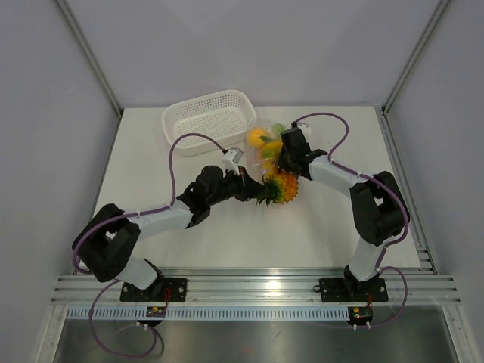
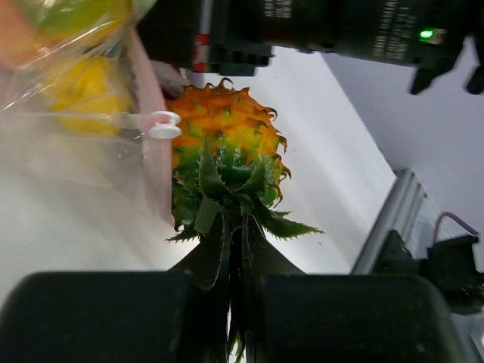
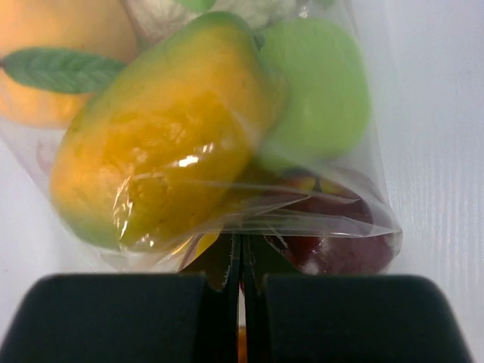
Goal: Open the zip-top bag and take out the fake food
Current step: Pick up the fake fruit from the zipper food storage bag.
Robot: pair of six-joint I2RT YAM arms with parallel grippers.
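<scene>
- Bag (image 1: 265, 142), seen from above, lies on the surface (image 1: 249, 234) just beside the basket (image 1: 206, 119), with orange and green pieces showing through it. The pineapple (image 1: 282, 187) sits at the bag's near end, toward the arms.
- The left jaws reach in from the left to the pineapple's leafy end. The right jaws come down on the bag just behind the fruit.
- Left wrist: the left jaws are clamped together on the pineapple's (image 2: 227, 144) green crown, with leaves squeezed between them. The bag's (image 2: 68, 151) pink zip strip (image 2: 157, 174) and white slider (image 2: 162, 125) lie against the fruit's side. I cannot tell whether its far end is inside the mouth.
- Right wrist: the right jaws are pinched on a fold of the bag's (image 3: 355, 204) film. Inside, just beyond, are a yellow piece (image 3: 162, 151), a green apple (image 3: 318, 91), a dark red piece (image 3: 340, 246) and an orange (image 3: 53, 38) with a leaf.
- Step in hand, as I judge it: drawing out the pineapple, 1 of several pieces. Most of the food is not yet out.
- To do it well, pull along the fruit's long axis, away from the mouth, low and slow.
- The crown is thin and slick, so a jerk could strip the leaves from the grip.
- The right jaws should anchor the bag so it does not drag along, pinching film only.
- The spiky skin may snag on the zip strip.
</scene>
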